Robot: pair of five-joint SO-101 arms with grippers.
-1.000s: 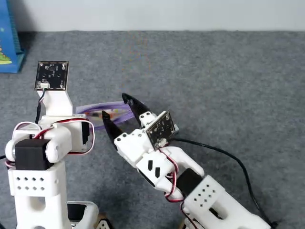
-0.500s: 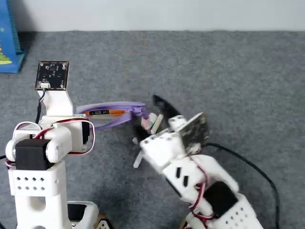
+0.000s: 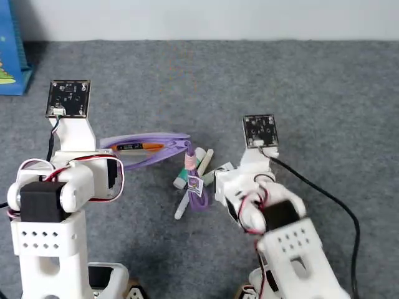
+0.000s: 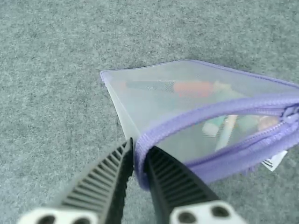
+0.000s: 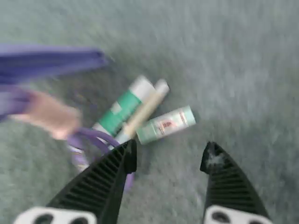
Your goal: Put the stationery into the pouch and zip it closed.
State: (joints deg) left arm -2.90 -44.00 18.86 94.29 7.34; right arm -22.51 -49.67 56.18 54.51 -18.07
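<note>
A translucent pouch (image 3: 146, 148) with a purple zipper lies on the grey carpet, an orange pen (image 3: 140, 147) inside it. My left gripper (image 4: 136, 156) is shut on the pouch's (image 4: 187, 116) zipper edge at one end. Just off the pouch's other end lie loose items: a green-and-white tube (image 3: 189, 168), a cream stick (image 3: 204, 159), a white stick (image 3: 182, 209) and a purple strap (image 3: 198, 194). My right gripper (image 5: 170, 153) is open and holds nothing, just short of the green-and-white tube (image 5: 122, 109), the cream stick (image 5: 145, 108) and a small green tube (image 5: 166, 125).
A blue box (image 3: 9, 53) stands at the far left back by the wall. A black cable (image 3: 324, 202) trails from the right arm (image 3: 262, 199) across the carpet. Open carpet stretches to the right and toward the back.
The right arm has swung away from the pouch to the right and turned, its gripper still open. The loose items beside the pouch mouth came into sight. The left arm has not moved.
</note>
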